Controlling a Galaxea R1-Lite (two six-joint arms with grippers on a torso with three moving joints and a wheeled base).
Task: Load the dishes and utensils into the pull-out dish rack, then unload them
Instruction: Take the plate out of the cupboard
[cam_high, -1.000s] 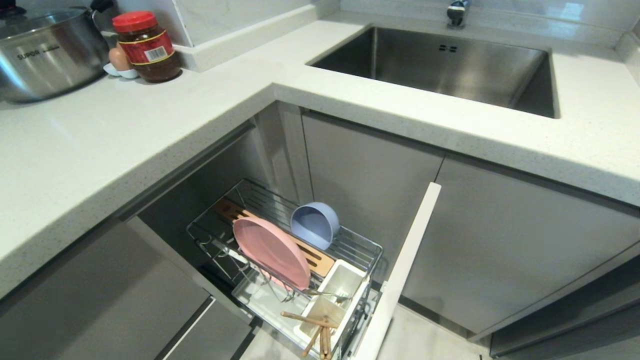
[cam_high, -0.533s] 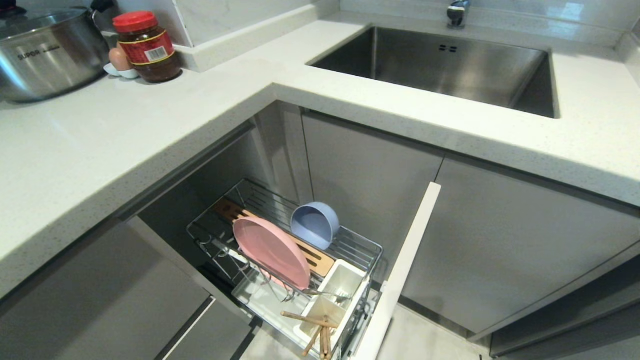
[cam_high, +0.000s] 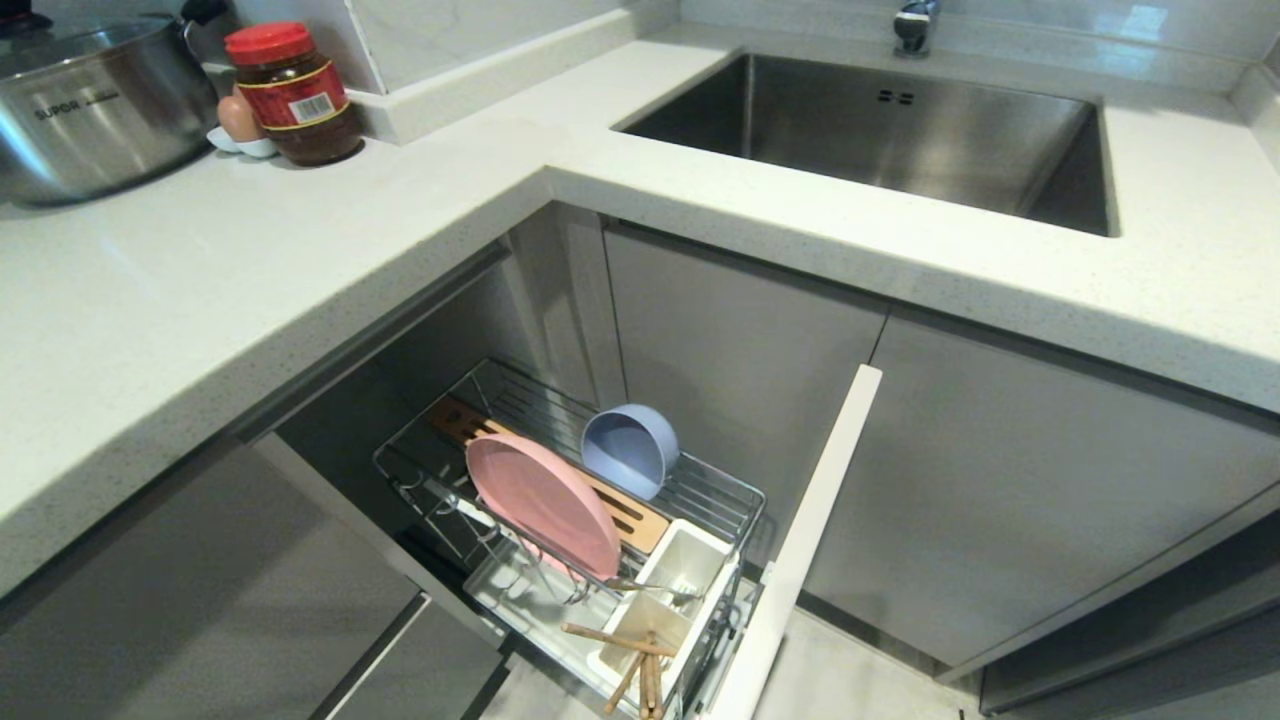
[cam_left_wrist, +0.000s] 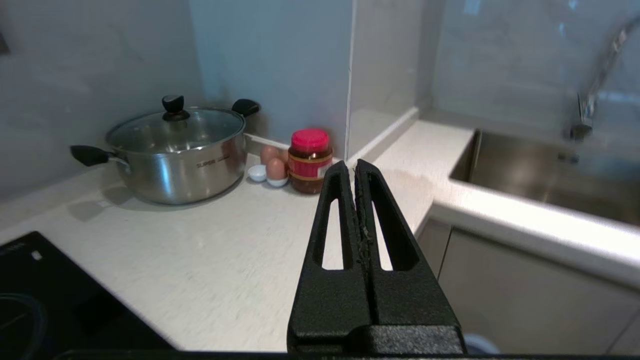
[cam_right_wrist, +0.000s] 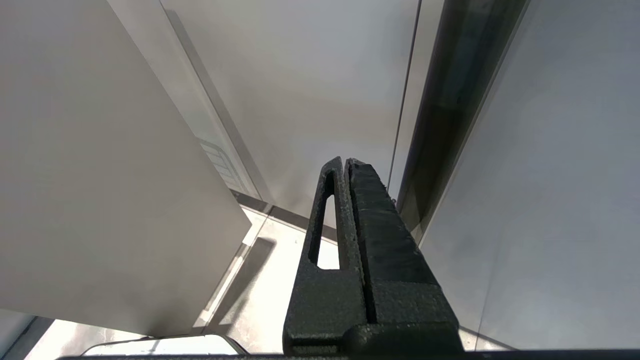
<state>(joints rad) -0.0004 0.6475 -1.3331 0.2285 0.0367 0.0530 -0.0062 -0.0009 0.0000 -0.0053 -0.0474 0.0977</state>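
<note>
**Rack pulled out and loaded; both grippers closed and empty**

The pull-out dish rack (cam_high: 590, 500) stands drawn out from under the corner of the countertop (cam_high: 200, 270), its narrow white front panel (cam_high: 800, 540) facing outward.

Contents, counted:
- One pink plate (cam_high: 542, 503), standing on edge in the wire section, leaning against the slotted wooden board (cam_high: 620, 510).
- One pale-blue bowl (cam_high: 630, 448), tipped on its side just behind the plate.
- One silver utensil (cam_high: 655, 588), lying across a white utensil cup (cam_high: 685, 565); fork or spoon cannot be told.
- Several wooden chopsticks (cam_high: 630, 660), sticking out of the nearer cup.

On the countertop: one lidded steel pot (cam_left_wrist: 177, 150), one red-lidded jar (cam_left_wrist: 310, 160), two eggs (cam_left_wrist: 272, 162) in small white cups. One steel sink (cam_high: 890, 140) lies to the right.

The left gripper (cam_left_wrist: 356, 167) is raised above the countertop, fingers pressed together, holding nothing. The right gripper (cam_right_wrist: 345, 162) hangs beside the grey cabinet fronts, fingers likewise together and empty. Neither arm appears in the head view.
</note>
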